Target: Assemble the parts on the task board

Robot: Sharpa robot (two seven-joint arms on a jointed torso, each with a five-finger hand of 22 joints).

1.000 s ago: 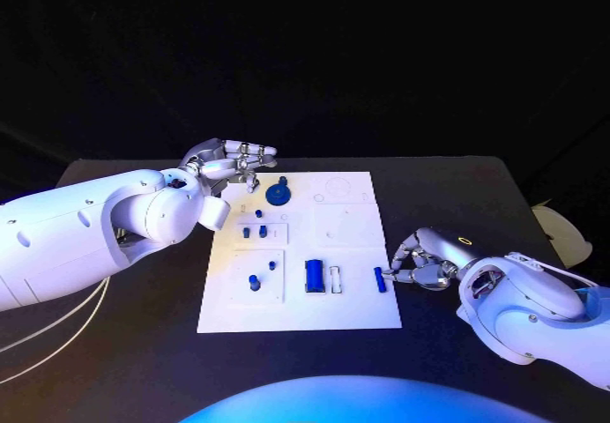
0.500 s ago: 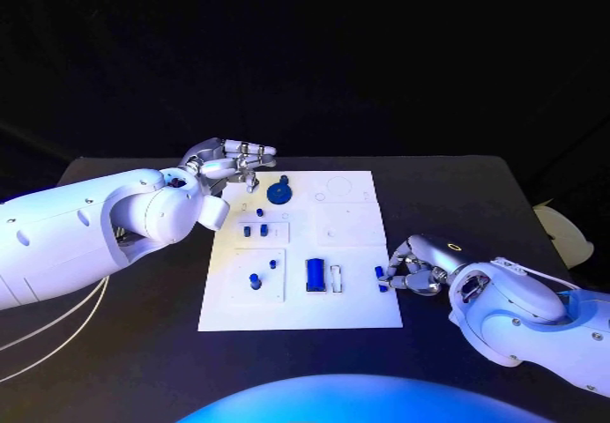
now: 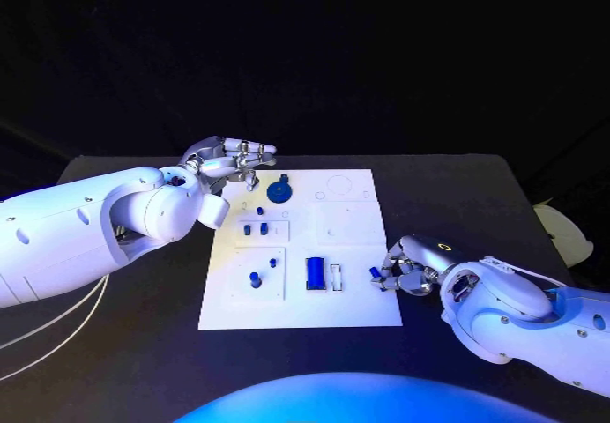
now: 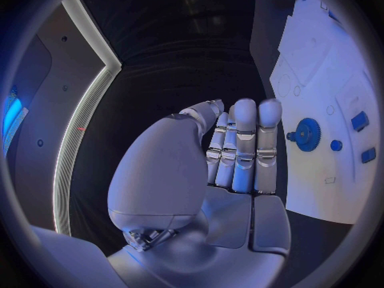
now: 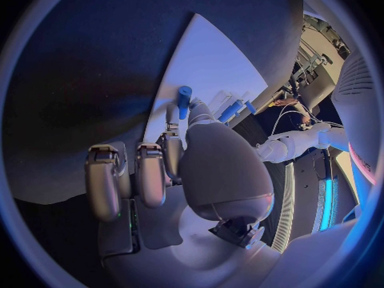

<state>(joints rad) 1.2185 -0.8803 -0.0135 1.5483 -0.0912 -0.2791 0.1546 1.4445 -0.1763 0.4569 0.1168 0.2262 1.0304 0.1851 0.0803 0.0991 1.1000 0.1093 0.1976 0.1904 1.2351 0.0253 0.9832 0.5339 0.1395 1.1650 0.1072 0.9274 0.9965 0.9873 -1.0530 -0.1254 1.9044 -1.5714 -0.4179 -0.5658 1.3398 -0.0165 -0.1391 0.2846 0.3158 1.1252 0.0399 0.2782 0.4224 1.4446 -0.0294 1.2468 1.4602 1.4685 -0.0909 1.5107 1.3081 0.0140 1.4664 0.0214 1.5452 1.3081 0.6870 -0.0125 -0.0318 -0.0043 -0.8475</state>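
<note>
The white task board (image 3: 356, 308) lies mid-table. My right hand (image 3: 409, 269) is at the board's right edge and pinches a small blue peg (image 3: 377, 275) in its fingertips, just over the board's edge. In the right wrist view the peg (image 5: 184, 99) sticks out past the fingertips above the board (image 5: 212, 57). My left hand (image 3: 235, 161) hovers by the board's far left corner, fingers loosely bent, holding nothing. A blue gear (image 3: 278, 191) lies just to its right; the left wrist view shows the gear (image 4: 304, 134) beside that hand (image 4: 236, 153).
On the board are a blue block (image 3: 314, 273) next to a white slot (image 3: 337, 278), two short pegs (image 3: 255, 229) in a recess, and small blue pieces (image 3: 255, 281) lower left. Black table (image 3: 471, 194) surrounds the board.
My right arm has swung in closer to the board, and the hand with the peg has shifted slightly toward it. The left hand has stayed where it was.
</note>
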